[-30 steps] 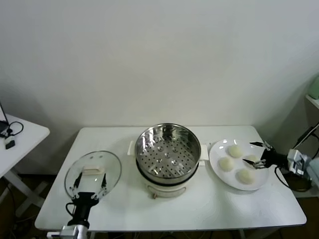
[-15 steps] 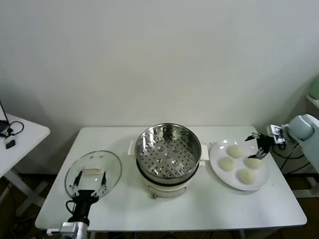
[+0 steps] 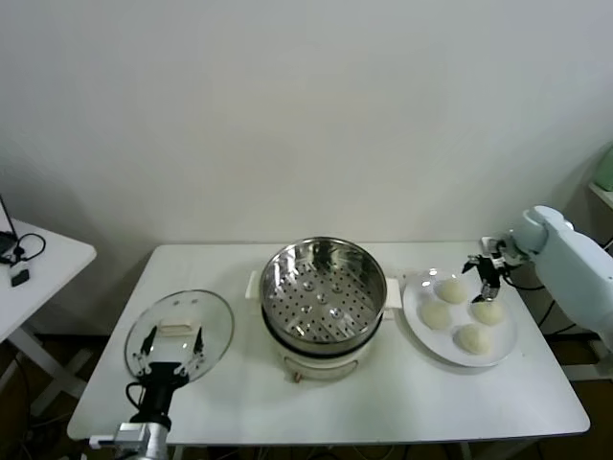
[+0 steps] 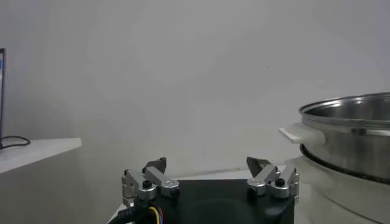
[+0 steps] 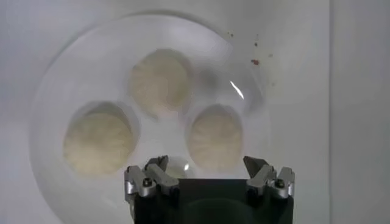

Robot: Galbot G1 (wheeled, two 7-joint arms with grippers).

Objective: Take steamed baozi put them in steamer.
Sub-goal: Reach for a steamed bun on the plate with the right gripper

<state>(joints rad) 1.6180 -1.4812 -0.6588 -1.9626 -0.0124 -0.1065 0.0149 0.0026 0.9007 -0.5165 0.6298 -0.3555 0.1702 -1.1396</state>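
Four cream-white baozi lie on a flat white plate (image 3: 418,305) at the right: one at the back (image 3: 450,289), one on the left (image 3: 436,314), one on the right (image 3: 488,311), one at the front (image 3: 471,338). My right gripper (image 3: 482,275) hovers open above the plate's far side, between the back and right buns. In the right wrist view the open gripper (image 5: 206,164) is above the plate (image 5: 73,73), and three baozi show (image 5: 161,79) (image 5: 99,135) (image 5: 214,139). The steel steamer (image 3: 321,287) on its cream pot is empty. It also shows in the left wrist view (image 4: 353,122).
The glass lid (image 3: 215,316) lies flat at the table's front left. My left gripper (image 3: 174,343) is parked open over it; in the left wrist view the gripper (image 4: 207,163) is empty. A small side table (image 3: 43,264) with cables stands at the far left.
My right arm has swung in from the plate's right side to above its far edge, and the gripper has turned to look down on the buns. The left arm has not moved.
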